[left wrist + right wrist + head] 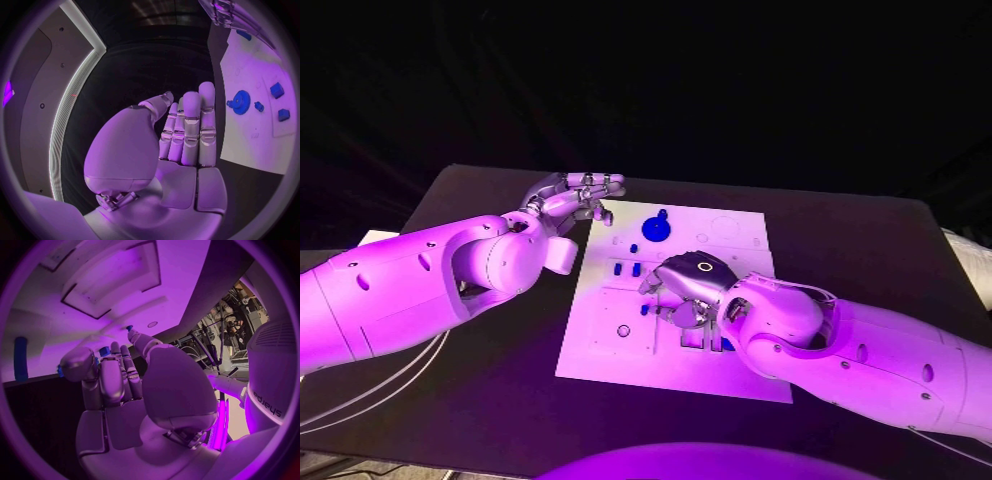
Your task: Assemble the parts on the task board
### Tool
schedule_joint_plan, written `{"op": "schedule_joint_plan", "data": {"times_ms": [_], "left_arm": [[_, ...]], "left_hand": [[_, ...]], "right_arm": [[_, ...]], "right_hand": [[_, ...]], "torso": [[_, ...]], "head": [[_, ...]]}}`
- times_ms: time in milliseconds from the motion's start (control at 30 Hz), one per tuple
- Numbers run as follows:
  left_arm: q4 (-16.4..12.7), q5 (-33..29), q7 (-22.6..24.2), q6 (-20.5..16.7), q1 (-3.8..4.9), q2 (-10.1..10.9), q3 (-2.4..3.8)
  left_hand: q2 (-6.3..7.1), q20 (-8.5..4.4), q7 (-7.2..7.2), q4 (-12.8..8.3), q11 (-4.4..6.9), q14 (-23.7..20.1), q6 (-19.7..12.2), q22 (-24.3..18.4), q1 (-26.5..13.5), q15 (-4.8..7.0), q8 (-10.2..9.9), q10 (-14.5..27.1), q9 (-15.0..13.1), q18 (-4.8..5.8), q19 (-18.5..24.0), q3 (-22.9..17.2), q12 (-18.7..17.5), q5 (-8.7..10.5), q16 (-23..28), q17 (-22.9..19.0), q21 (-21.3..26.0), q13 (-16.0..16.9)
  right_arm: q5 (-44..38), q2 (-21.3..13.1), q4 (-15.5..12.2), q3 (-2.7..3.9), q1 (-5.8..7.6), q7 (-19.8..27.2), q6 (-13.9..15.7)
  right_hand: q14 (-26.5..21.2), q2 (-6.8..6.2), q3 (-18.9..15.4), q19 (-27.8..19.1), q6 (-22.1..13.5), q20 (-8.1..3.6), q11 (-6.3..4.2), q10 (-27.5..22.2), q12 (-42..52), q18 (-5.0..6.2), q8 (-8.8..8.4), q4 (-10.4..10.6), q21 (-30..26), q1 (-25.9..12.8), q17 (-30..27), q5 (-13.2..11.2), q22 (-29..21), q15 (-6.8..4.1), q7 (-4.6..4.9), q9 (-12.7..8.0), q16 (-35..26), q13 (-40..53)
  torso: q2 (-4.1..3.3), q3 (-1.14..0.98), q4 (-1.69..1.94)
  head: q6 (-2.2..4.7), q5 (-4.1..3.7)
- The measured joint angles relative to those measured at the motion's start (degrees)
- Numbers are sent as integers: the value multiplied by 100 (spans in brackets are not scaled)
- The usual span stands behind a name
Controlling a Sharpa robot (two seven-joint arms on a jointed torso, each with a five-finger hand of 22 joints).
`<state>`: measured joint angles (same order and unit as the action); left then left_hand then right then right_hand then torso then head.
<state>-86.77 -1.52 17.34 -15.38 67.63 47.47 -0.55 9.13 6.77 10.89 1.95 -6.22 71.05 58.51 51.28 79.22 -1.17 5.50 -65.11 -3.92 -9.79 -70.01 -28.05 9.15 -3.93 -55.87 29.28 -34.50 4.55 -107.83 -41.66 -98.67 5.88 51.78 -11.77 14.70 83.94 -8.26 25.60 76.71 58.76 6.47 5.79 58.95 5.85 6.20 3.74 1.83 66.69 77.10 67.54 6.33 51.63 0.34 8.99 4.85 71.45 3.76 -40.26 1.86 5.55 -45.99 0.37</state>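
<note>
So far the left hand (577,196) hovers empty, fingers straight, off the task board (625,350)'s far-left corner; a blue gear (656,228) sits seated, small parts (629,268) lie loose mid-board; right hand (689,290) holds nothing, near a small blue piece (129,328) on the board

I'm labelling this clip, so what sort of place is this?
Likely a robot test bench or demo stand: a black table, a white task board with small blue parts, dark surroundings.
</note>
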Motion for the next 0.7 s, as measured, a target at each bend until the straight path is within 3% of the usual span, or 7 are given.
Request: {"op": "schedule_joint_plan", "data": {"times_ms": [167,333,500,700], "left_arm": [[1,0,-16,7,0,24,0],[0,1,-25,11,0,41,-1],[-4,3,-35,17,0,47,-1],[-5,5,-43,27,0,46,-1]], "left_hand": [[0,0,0,0,0,0,0,0,0,0,0,0,0,0,0,0,0,0,0,0,0,0],[0,0,0,0,0,0,0,0,0,0,0,0,0,0,0,-1,0,0,0,0,0,0],[0,0,0,1,0,0,0,1,0,0,0,0,0,-1,0,-1,0,0,0,1,0,0],[0,0,0,1,0,0,0,-5,0,0,0,0,0,0,0,-1,0,0,0,1,0,0]], "right_arm": [[176,-436,-259,164,44,0,189],[350,-873,-380,258,249,-47,217],[403,-1181,-377,283,404,-156,105],[361,-1276,-261,286,441,-268,-144]], "right_hand": [[0,4,-15,24,77,-24,-40,163,95,0,0,15,13,4,-8,0,60,0,-36,-5,0,0],[0,-24,-137,53,48,-53,-63,140,97,0,0,38,36,-23,-16,32,83,0,-102,-39,0,-13],[14,-98,-470,82,-91,-86,-110,-141,-23,0,0,119,35,-92,-37,12,37,-83,-241,-92,0,-18],[-2,-141,-634,85,-111,-125,-101,-189,-43,0,0,172,7,-46,-52,-26,7,-108,-260,-93,0,-18]], "torso": [[2,4,-9],[2,6,-23],[6,6,-33],[5,5,-32]], "head": [[19,-38],[57,-100],[91,-155],[116,-201]]}}
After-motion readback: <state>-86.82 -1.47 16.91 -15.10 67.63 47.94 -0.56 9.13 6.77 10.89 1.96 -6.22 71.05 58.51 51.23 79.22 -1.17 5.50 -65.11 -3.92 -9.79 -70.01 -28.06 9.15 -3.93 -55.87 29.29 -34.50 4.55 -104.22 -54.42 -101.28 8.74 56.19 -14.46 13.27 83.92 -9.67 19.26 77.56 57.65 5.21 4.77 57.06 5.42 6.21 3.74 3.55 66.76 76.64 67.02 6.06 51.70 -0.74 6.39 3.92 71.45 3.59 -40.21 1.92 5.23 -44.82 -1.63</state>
